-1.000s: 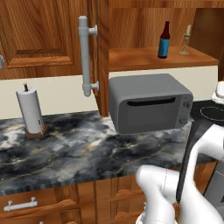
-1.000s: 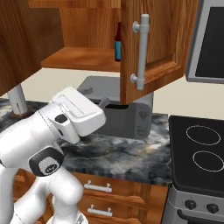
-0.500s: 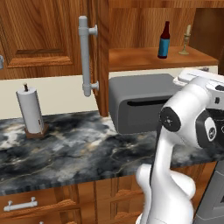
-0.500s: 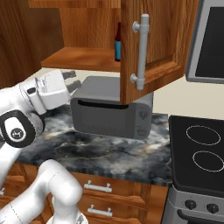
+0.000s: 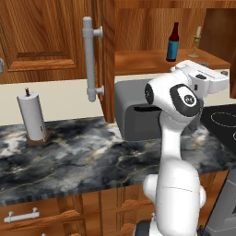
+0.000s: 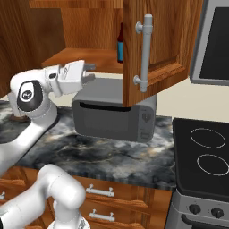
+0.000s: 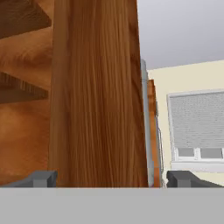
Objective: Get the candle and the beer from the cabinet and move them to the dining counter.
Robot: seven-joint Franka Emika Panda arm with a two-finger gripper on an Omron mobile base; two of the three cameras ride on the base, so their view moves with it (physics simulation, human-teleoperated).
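The cabinet (image 5: 152, 27) stands open above the counter. On its shelf the beer (image 5: 173, 42), a dark bottle with a blue label, stands upright, with the candle (image 5: 197, 41) in its brass stick just to its right. The beer (image 6: 120, 44) also peeks out beside the open door (image 6: 154, 40), which hides the candle in the right base view. My gripper (image 5: 223, 78) is open and empty, held just below the shelf's front edge, over the grey oven; in the right base view the gripper (image 6: 91, 72) points right, at the open door. In the hand view the gripper (image 7: 111, 179) faces a wood panel edge-on. The dining counter is out of view.
A grey toaster oven (image 6: 114, 114) sits on the marbled counter (image 5: 69, 156) under the shelf. A paper towel holder (image 5: 32, 117) stands at the left and a black stovetop (image 6: 203, 152) at the right. Long grey bar handles (image 5: 90, 60) stick out from the open doors.
The arm has swung up from in front of the oven, and the hand now sits at shelf height over the oven. The jaws have stayed open. Beer and candle have not moved.
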